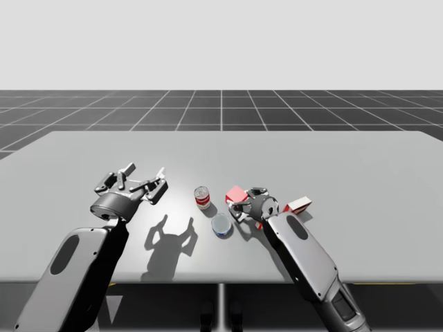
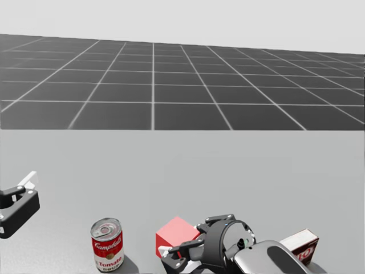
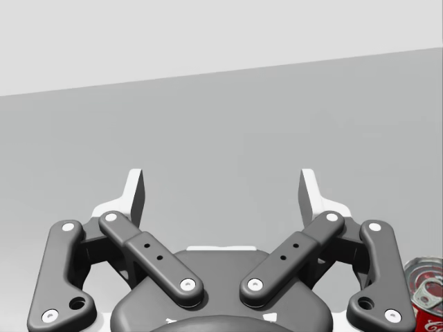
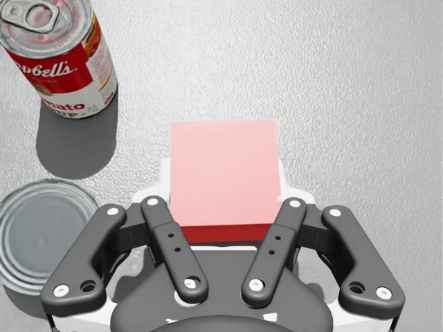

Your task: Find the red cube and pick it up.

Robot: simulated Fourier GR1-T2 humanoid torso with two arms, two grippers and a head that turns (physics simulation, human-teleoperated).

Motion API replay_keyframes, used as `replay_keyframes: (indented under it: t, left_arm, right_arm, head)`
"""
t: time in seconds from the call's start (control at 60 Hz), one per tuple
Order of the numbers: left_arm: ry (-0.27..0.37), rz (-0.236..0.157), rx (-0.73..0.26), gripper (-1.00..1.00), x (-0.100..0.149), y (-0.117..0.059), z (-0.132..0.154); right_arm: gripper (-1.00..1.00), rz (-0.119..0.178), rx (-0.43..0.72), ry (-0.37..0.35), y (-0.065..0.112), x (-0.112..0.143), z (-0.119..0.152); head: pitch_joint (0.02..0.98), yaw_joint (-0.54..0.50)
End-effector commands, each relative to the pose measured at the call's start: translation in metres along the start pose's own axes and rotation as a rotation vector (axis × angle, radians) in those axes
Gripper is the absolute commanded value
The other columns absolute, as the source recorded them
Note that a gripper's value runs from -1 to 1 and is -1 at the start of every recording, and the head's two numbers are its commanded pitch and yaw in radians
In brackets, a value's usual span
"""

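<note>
The red cube point(image 1: 235, 194) rests on the grey table point(image 1: 360, 166) right of centre, and the head view has the red cube point(image 2: 175, 234) near its lower edge. My right gripper point(image 1: 239, 205) comes at it from the near side. In the right wrist view the red cube point(image 4: 225, 166) lies between both fingers of that gripper point(image 4: 225, 181), which press its two sides: shut on it. My left gripper point(image 1: 138, 178) hovers open over the table's left part with nothing between its fingers point(image 3: 135, 190).
A red-and-white soup can point(image 1: 202, 198) stands upright just left of the cube. A short silver can point(image 1: 221, 224) sits nearer to me, beside my right gripper. A red-and-white box point(image 1: 300, 205) lies to the right of my right wrist.
</note>
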Motion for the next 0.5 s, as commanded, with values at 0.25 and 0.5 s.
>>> replay_keyframes:
  t: [0.25,0.5]
  left_arm:
    - [0.0,0.002,0.002,-1.0,-0.001,-0.001,-0.001]
    - [-0.002,0.006,0.003,-1.0,0.001,0.0,0.0]
  right_arm:
    - [1.0,-0.045,-0.124,-0.084,-0.006,0.016,0.022]
    - [1.0,-0.079,-0.166,-0.271,-0.013,0.054,0.056]
  head:
    - [0.452,-0.11]
    - [0.437,-0.11]
